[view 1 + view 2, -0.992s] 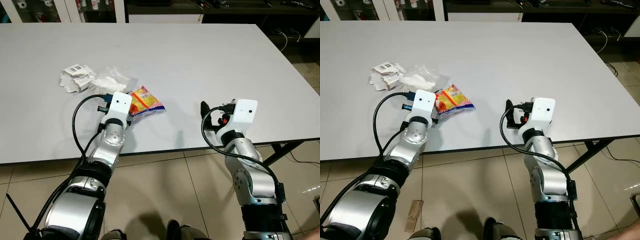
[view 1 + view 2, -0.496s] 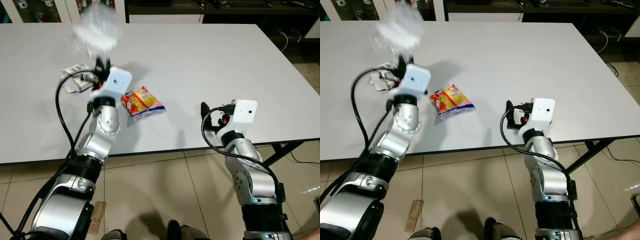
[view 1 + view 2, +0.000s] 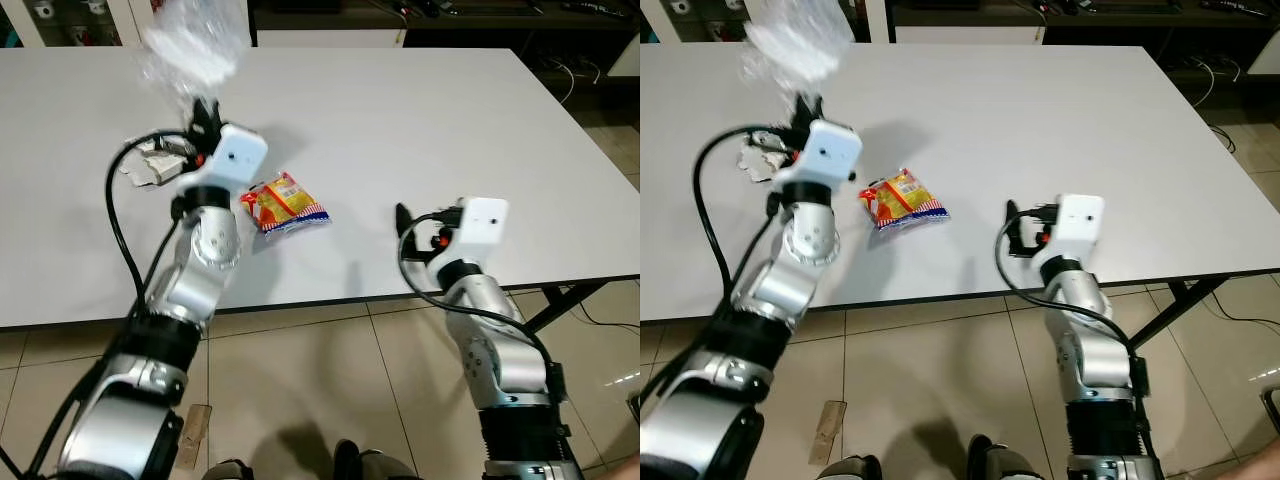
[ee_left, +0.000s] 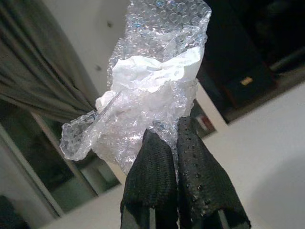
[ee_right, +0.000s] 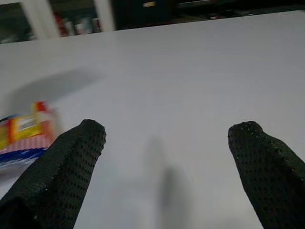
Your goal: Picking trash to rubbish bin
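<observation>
The left gripper (image 4: 174, 143), raised high over the counter (image 3: 400, 110), pinches a bubble-wrap wad (image 4: 152, 90) between closed fingers. The right gripper (image 5: 167, 143) hovers low, fingers spread wide.

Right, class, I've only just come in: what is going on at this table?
A humanoid robot is clearing rubbish off a white table. Its left tool is shut on a wad of bubble wrap, held up above the table. A yellow snack packet and some crumpled paper lie on the table. The right tool is open, low over the table's near edge, holding nothing.
</observation>
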`<state>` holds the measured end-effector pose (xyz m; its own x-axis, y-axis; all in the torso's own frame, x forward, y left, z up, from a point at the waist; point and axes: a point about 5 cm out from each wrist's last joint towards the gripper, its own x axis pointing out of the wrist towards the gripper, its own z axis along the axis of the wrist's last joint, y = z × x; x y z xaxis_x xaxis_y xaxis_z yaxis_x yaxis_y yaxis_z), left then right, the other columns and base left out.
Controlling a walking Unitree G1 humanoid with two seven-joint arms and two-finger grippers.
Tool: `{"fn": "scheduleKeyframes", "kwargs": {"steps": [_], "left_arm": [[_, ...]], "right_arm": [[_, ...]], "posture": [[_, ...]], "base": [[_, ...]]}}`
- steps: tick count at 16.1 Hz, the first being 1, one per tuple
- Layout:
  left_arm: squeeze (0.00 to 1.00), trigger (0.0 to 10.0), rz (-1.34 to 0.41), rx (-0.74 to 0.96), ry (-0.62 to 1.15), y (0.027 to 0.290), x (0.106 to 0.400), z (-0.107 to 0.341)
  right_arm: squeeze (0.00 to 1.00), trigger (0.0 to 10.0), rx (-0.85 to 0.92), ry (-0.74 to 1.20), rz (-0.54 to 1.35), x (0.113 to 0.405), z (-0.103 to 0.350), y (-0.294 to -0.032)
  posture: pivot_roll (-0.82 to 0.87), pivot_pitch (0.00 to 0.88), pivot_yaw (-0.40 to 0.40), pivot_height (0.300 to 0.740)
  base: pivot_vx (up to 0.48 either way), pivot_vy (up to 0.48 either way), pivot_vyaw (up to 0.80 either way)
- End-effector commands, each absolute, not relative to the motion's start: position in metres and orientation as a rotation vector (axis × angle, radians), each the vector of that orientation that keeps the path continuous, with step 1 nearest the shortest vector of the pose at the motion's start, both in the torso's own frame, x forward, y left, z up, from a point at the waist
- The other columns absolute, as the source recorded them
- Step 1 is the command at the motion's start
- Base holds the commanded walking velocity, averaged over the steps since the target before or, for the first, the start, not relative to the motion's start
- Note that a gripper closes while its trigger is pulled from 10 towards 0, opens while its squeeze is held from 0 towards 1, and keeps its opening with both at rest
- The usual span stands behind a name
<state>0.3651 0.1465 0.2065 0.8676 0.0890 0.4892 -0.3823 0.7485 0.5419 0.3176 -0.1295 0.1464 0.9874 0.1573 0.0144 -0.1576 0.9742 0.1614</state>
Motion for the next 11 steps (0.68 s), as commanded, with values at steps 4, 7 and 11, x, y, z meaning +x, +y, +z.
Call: {"fn": "scheduleKeyframes", "kwargs": {"steps": [4, 7, 11], "left_arm": [[0.0, 10.0, 0.22, 0.621, -0.323, 0.154, 0.361, 0.177], [0.0, 10.0, 0.215, 0.558, -0.287, 0.166, 0.359, 0.173], [0.0, 10.0, 0.209, 0.544, -0.246, 0.164, 0.359, 0.167]], "right_arm": [[0.0, 10.0, 0.145, 0.005, 0.305, 0.314, 0.148, -0.102], [0.0, 10.0, 0.144, 0.018, 0.279, 0.316, 0.146, -0.104], [0.0, 10.0, 0.136, 0.021, 0.251, 0.317, 0.145, -0.113]], "posture": [[-0.07, 0.13, -0.059, 0.74], [-0.07, 0.131, -0.058, 0.74], [-0.08, 0.13, -0.058, 0.74]], "base": [[0.0, 0.0, 0.0], [0.0, 0.0, 0.0], [0.0, 0.37, 0.0]]}}
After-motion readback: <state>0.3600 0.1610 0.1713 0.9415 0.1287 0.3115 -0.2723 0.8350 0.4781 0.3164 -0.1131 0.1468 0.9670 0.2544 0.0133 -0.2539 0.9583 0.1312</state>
